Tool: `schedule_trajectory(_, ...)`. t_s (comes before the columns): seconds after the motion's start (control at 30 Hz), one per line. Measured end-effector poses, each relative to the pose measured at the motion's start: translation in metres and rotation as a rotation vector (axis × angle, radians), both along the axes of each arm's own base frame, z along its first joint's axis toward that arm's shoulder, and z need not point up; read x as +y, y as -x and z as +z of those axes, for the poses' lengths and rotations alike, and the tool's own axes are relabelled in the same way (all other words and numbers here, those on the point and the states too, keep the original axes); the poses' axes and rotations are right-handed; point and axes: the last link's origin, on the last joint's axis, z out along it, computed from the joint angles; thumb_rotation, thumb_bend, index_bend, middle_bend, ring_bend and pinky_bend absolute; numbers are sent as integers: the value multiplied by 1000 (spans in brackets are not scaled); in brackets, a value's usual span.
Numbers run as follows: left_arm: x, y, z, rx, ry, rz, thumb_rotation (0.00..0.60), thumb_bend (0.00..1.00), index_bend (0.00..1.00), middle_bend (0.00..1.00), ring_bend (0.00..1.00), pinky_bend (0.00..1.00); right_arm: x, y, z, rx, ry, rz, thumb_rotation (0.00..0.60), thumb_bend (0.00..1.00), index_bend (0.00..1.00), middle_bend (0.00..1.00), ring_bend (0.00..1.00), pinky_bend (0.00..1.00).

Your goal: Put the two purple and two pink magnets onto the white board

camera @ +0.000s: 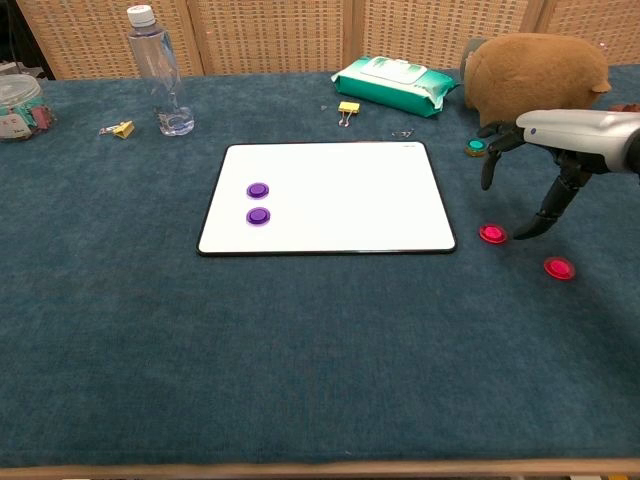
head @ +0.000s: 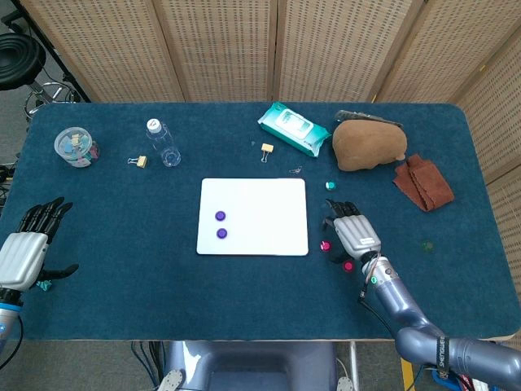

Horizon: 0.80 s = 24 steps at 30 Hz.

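Magnets first: your right hand (camera: 545,150) hovers with fingers spread, empty, over the nearer pink magnet (camera: 492,234); the other pink magnet (camera: 559,268) lies just beside. Both purple magnets (head: 221,225) sit on the white board (head: 260,204). Your left hand (head: 26,248) looks open, though poorly seen.

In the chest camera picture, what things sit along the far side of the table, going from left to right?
Plastic jar → yellow clip → water bottle → second yellow clip → wipes pack → brown plush toy.
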Motion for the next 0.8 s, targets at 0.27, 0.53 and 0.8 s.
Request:
schedule_trajectory(0.27, 2, 0, 0, -5, 14, 1, 600, 102, 0, 0, 0, 0, -11, 5, -2, 32, 11, -38, 600, 205, 408, 0, 0, 0)
schedule_trajectory(0.53, 2, 0, 0, -10, 17, 2, 600, 102, 0, 0, 0, 0, -12, 8, -6, 35, 5, -51, 600, 214, 420, 0, 0, 0)
schedule_trajectory(0.8, 2, -1, -1, -10, 32, -2, 600, 102, 0, 0, 0, 0, -9, 13, -11, 37, -8, -58, 600, 214, 421, 0, 0, 0)
